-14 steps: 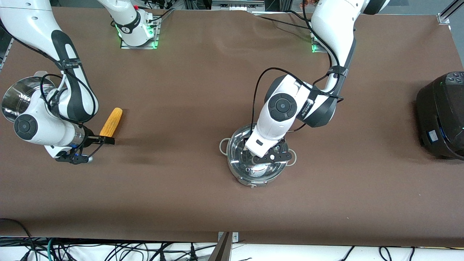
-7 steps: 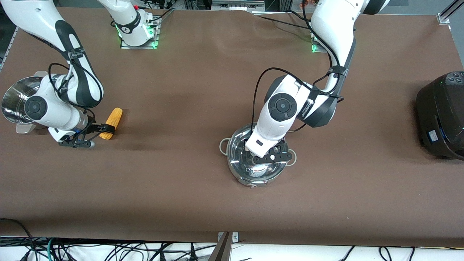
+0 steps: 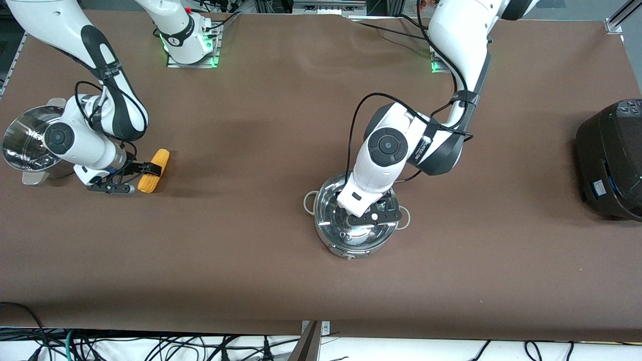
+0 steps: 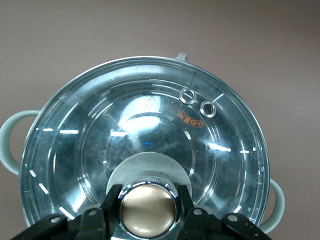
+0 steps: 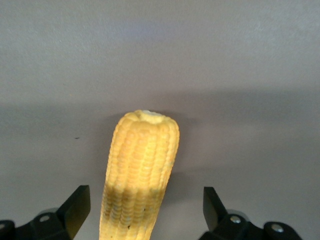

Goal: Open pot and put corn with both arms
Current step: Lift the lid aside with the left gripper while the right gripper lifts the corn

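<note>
The steel pot point(image 3: 325, 235) stands mid-table with its glass lid point(image 3: 332, 209) on. My left gripper point(image 3: 373, 216) is over it, shut on the lid's tan knob point(image 4: 147, 212); its fingers point(image 4: 111, 200) press both sides of the knob. The lid point(image 4: 150, 125) fills the left wrist view. The yellow corn point(image 3: 160, 158) lies on the table toward the right arm's end. My right gripper point(image 3: 135, 179) is low at it, open, with one finger on each side of the cob. In the right wrist view the corn point(image 5: 142, 160) lies between the spread fingers point(image 5: 75, 205).
A shiny steel basket point(image 3: 22, 143) stands at the right arm's end, close beside the right wrist. A black cooker point(image 3: 609, 160) stands at the left arm's end. Brown cloth covers the table point(image 3: 251, 250).
My right gripper has moved along the corn, from its thin end to straddling its middle. The corn has not moved. My left gripper stays on the knob, lid still on.
</note>
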Available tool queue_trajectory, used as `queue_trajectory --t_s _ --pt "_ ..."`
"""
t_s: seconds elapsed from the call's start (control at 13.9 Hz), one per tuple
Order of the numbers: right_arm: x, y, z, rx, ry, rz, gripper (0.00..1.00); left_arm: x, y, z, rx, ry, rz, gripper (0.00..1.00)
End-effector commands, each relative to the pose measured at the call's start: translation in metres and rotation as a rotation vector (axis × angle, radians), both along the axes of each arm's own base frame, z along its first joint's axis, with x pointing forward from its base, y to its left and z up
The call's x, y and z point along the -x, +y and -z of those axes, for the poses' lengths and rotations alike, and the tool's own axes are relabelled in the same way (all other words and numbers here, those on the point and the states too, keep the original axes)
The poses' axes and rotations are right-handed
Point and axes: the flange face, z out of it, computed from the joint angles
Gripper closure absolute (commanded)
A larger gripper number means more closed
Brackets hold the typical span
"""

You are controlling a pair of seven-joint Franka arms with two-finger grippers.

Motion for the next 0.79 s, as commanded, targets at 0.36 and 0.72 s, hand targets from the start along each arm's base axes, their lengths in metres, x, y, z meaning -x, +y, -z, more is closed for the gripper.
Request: queue_trajectory --t_s 0.36,0.72 --pt "0.016 0.0 0.012 0.001 -0.018 -0.008 0.1 0.006 0.022 -0.049 -0.043 0.069 0.037 1.0" --pt "0.018 0.004 0.015 0.001 -0.032 -0.017 0.86 -0.002 0.076 -0.101 -0.029 0.079 0.078 1.0"
